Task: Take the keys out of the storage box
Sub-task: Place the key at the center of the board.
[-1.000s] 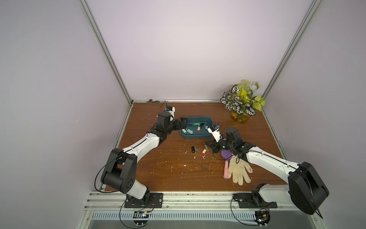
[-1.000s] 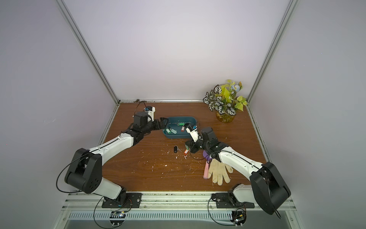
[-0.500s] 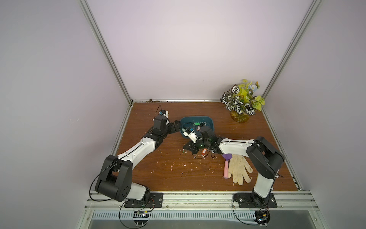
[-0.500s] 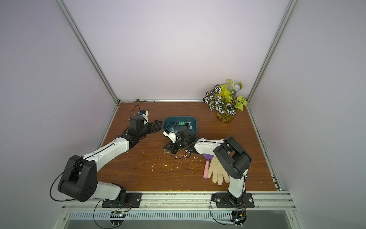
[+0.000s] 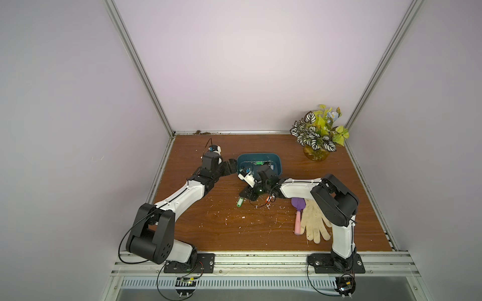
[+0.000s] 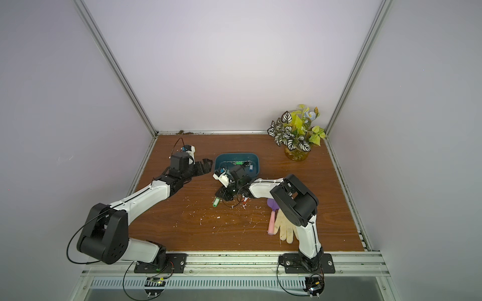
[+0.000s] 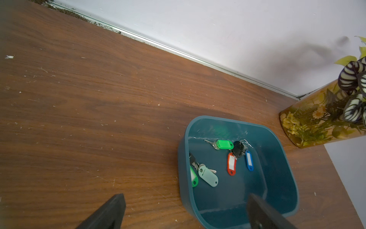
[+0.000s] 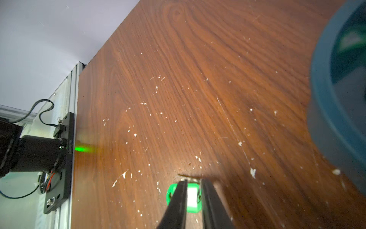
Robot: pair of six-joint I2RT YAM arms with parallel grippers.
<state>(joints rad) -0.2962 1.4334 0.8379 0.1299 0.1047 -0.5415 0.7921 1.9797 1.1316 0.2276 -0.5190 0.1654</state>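
Left wrist view: keys (image 7: 224, 144) lie inside box (image 7: 217, 128), straight ahead of left end effector (image 7: 186, 196), which is released wide

The teal storage box (image 6: 257, 169) sits mid-tabletop (image 6: 182, 229) with a few keys (image 6: 238, 163) inside. At its nine o'clock the left end effector (image 6: 206, 165) gapes wide. Toward seven o'clock the right end effector (image 6: 220, 196) points down beside a green-tagged key (image 6: 215, 202) lying on the wood. A trowel (image 6: 272, 216) and glove (image 6: 285, 229) lie toward five.

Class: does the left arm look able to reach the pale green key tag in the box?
Probably yes: the open left tool hovers just left of the storage box; the pale green tag lies uncovered nearby.
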